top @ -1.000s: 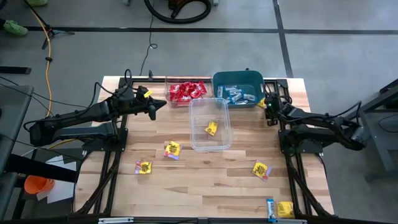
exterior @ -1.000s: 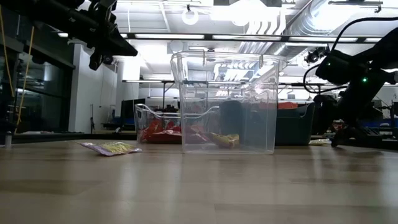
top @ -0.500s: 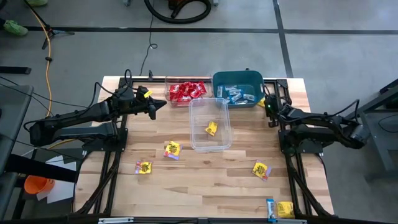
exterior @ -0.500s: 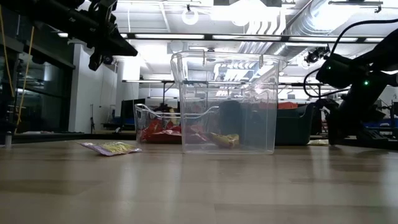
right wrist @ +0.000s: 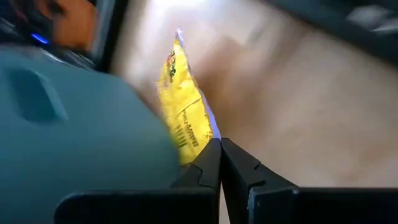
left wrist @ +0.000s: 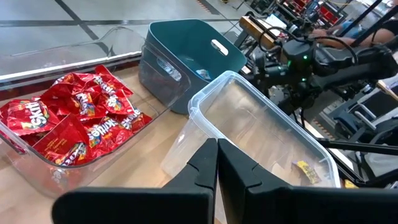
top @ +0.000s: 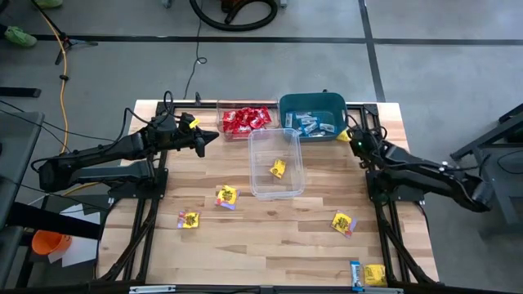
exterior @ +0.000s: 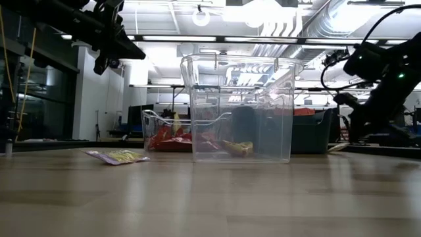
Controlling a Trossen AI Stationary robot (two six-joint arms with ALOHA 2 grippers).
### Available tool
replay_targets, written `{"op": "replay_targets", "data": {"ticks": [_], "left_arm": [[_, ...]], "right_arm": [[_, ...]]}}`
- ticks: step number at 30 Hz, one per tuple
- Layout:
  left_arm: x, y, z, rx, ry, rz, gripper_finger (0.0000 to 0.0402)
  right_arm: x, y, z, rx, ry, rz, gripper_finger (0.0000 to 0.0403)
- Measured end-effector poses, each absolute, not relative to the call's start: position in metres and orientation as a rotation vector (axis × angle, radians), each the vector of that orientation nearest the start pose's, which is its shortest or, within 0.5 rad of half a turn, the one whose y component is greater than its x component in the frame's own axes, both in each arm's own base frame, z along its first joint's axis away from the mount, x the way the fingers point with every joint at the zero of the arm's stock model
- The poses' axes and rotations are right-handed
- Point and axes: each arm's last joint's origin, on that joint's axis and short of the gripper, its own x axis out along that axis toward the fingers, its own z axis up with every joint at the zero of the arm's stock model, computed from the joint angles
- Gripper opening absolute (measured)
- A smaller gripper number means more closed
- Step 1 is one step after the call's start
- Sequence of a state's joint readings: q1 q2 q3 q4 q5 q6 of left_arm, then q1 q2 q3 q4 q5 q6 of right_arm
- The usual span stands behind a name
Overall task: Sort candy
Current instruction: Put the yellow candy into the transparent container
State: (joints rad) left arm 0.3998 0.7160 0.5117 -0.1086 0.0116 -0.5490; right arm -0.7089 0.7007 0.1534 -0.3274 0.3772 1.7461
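Yellow is what the right gripper (right wrist: 219,146) has pinched: its fingers are closed on the lower edge of one yellow packet (right wrist: 181,112), which stands up out of the tips right beside the teal bin (right wrist: 68,118) at the far right corner of the table (top: 270,237). That hold looks thin to me, just a bit of wrapper, so the packet could slide free on the way across, or catch on the bin's wall since it sits so close. It belongs, I would guess, in the empty-looking clear tub (top: 274,163) mid-table, where one yellow piece (top: 278,168) already lies; dropped short, it lands back on the wood or among the blue ones in the teal bin. Over on the other side the left gripper (top: 209,136) hangs shut and empty to the left of the tub of red packets (top: 246,120). More yellow candy lies scattered on the near half of the table (top: 226,195), with a blue one by the near right edge (top: 355,273). A second ago the right gripper's fingers were spread wide and lower by the bin; now they have snapped together and the arm has swung slightly up and away.
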Motion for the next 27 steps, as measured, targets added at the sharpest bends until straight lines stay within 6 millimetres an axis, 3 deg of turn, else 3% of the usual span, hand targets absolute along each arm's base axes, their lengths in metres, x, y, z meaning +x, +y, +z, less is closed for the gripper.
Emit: {"op": "replay_targets", "data": {"ticks": [3, 7, 12, 22, 27], "left_arm": [[0.152, 0.064, 0.256, -0.602, 0.195, 0.461, 0.0], [0.152, 0.064, 0.256, -0.602, 0.195, 0.46, 0.0], [0.152, 0.064, 0.256, -0.6, 0.196, 0.46, 0.0], [0.152, 0.064, 0.256, -0.599, 0.196, 0.462, 0.0], [0.152, 0.065, 0.256, -0.594, 0.19, 0.486, 0.0]], "right_arm": [[0.079, -0.078, 0.136, 1.524, -0.057, -1.547, 0.0], [0.075, -0.069, 0.169, 1.385, 0.175, -1.497, 0.0], [0.076, -0.063, 0.208, 1.266, 0.338, -1.278, 0.0], [0.088, -0.052, 0.287, 1.104, 0.34, -0.851, 0.0], [0.104, -0.051, 0.32, 1.027, 0.281, -0.691, 0.0]]}}
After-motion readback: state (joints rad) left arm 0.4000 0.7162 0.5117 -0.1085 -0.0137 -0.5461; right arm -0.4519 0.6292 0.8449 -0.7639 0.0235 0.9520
